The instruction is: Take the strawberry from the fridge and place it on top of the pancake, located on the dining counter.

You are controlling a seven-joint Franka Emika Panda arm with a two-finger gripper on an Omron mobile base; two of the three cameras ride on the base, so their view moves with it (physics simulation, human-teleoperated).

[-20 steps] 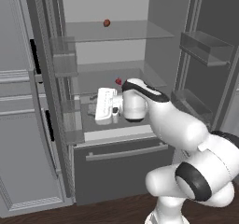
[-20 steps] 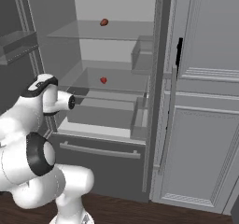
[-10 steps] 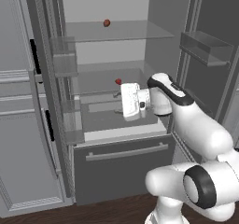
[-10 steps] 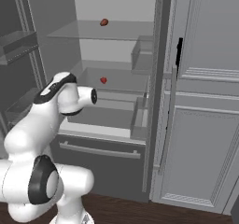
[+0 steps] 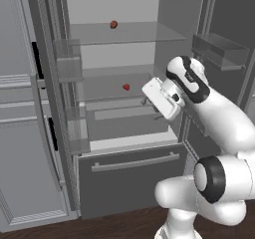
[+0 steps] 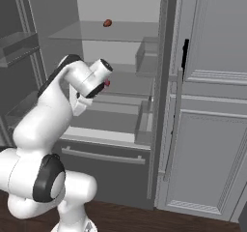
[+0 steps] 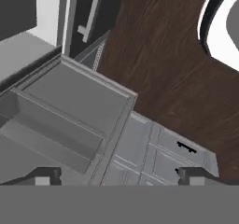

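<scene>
While jaws gape empty on the gripper (image 7: 119, 174), tiny bright red strawberry (image 5: 126, 87) sits on the fridge (image 5: 119, 59) middle glass shelf.

Inside the open fridge

The fridge (image 5: 124, 133) stands open, with its doors swung out to both sides. The strawberry (image 5: 126, 87) sits on the middle shelf (image 5: 107, 86). A small lump (image 5: 114, 24) sits on the top shelf (image 5: 129, 33), above the strawberry and a bit to the left. Under the shelves is the bottom drawer (image 5: 132, 176). The arm (image 5: 209, 113) reaches in from the right, in front of the middle shelf, just right of the strawberry. Cabinets (image 6: 212, 129) stand right of the fridge.
</scene>
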